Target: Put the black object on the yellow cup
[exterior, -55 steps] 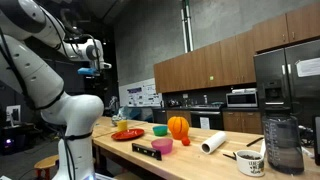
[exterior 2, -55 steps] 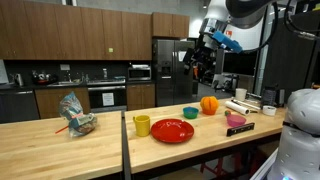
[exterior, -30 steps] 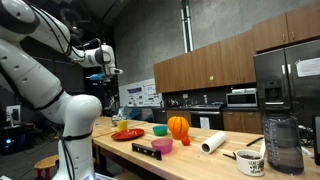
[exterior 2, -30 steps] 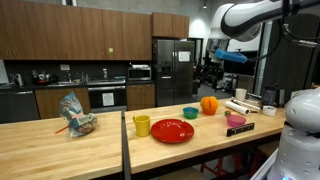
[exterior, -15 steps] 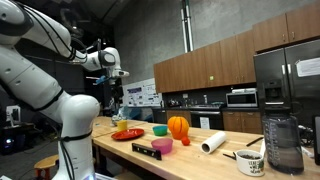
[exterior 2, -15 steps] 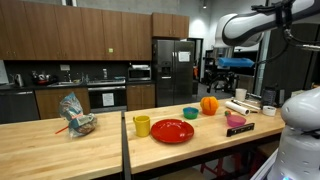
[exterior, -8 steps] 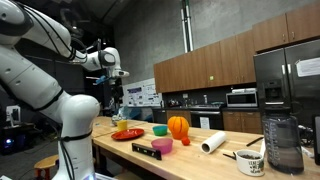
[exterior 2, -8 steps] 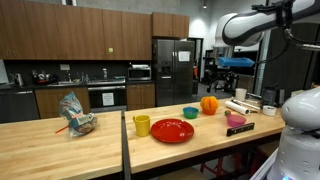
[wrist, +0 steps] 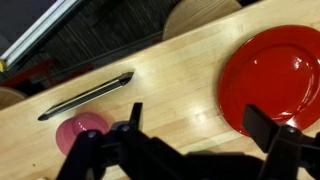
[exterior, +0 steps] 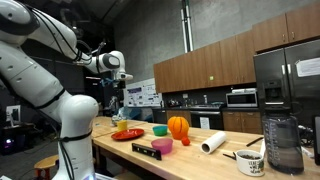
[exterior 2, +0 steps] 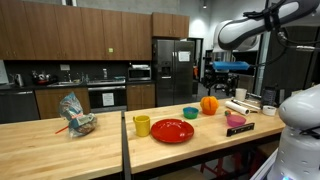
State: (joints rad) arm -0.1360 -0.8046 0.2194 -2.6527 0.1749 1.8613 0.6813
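Note:
The black object (exterior 2: pixel 241 130) is a long flat bar lying at the table's edge beside the pink cup (exterior 2: pixel 236 121). It also shows in an exterior view (exterior: pixel 146 151) and in the wrist view (wrist: pixel 85 96). The yellow cup (exterior 2: pixel 141 125) stands upright next to the red plate (exterior 2: pixel 172 131), far from the bar. My gripper (exterior 2: pixel 223 72) hangs high above the table, also seen in an exterior view (exterior: pixel 113 88). In the wrist view my gripper (wrist: pixel 200 125) is open and empty, over bare wood between the bar and the red plate (wrist: pixel 275 75).
An orange pumpkin (exterior 2: pixel 209 104), a green cup (exterior 2: pixel 190 112), a white paper roll (exterior 2: pixel 237 107) and a black-rimmed white mug (exterior 2: pixel 267 110) stand behind the plate. A crumpled plastic bag (exterior 2: pixel 75 115) lies on the neighbouring table. A blender jar (exterior: pixel 283 145) stands at one end.
My arm has come down and swung out over the table across the earlier frames, with a small further shift in the last half second. The objects have not moved.

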